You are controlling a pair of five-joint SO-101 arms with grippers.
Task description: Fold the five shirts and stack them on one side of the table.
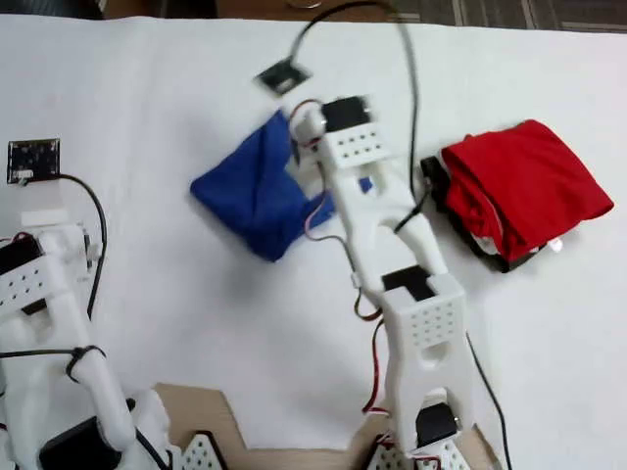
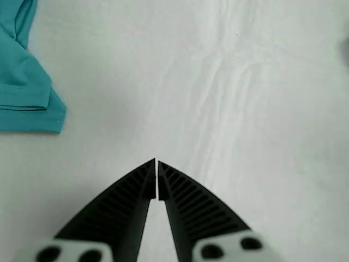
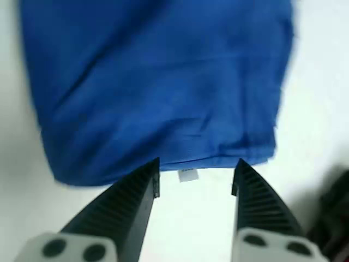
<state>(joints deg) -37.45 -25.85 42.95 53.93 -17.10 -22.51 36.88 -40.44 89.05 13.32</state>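
Right gripper (image 3: pixel 196 166): spread, holding nothing. Tips sit at the near hem of the blue shirt (image 3: pixel 158 82), one to either side of a small white tag (image 3: pixel 188 175) at that hem. The hem runs crosswise to the gripper's reach, and the rest of the shirt lies straight ahead of the tips.

High view: the blue shirt (image 1: pixel 250 196) lies mid-surface, set diagonally, with one side hidden under the right arm (image 1: pixel 392 225). The right arm is on it. The left arm (image 1: pixel 39 294) is well apart at the near left corner.

Look of the shirt: already folded to a compact, roughly four-sided pad. Cloth is soft with shallow creases, edges slightly uneven.

Red shirt (image 1: pixel 524 186): folded, at the right side of the surface (image 1: pixel 147 98), with darker cloth showing under its edge. Judgement: this is the stack, and it lies near the blue shirt on the right arm's side.

Left gripper (image 2: pixel 157 164): pressed together, empty, over bare cloth-covered surface. A teal shirt (image 2: pixel 24 82) lies off to one side of it, not touching.

Judgement: the next move is a pinch on the blue hem by the right gripper.
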